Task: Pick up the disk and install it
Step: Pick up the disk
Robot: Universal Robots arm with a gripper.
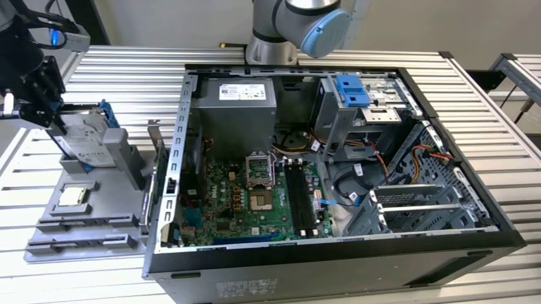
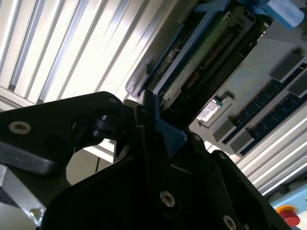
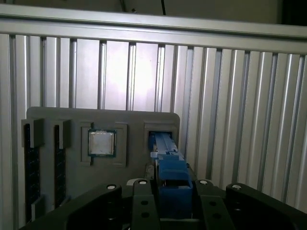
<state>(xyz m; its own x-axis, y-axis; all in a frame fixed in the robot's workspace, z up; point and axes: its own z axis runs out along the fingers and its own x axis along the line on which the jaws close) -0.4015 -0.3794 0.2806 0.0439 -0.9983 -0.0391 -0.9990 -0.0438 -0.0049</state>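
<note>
Observed: gripper [image 3: 172, 194] closed on the disk [image 1: 89, 140], clamping the end of its blue rail bracket [image 3: 171, 179] between the 2 black fingers [image 3: 144, 206]. The disk stands tilted, label side showing, with its lower end in the slot of the grey fixture tray [image 1: 80, 244] at the exterior view's left. It is well apart from the open computer case [image 1: 338, 190]. 1 square silver chip [image 3: 101, 143] lies in a recess on the same tray, just beside the disk's slot. A blue latch piece [image 1: 351, 90] sits inside the case.
</note>
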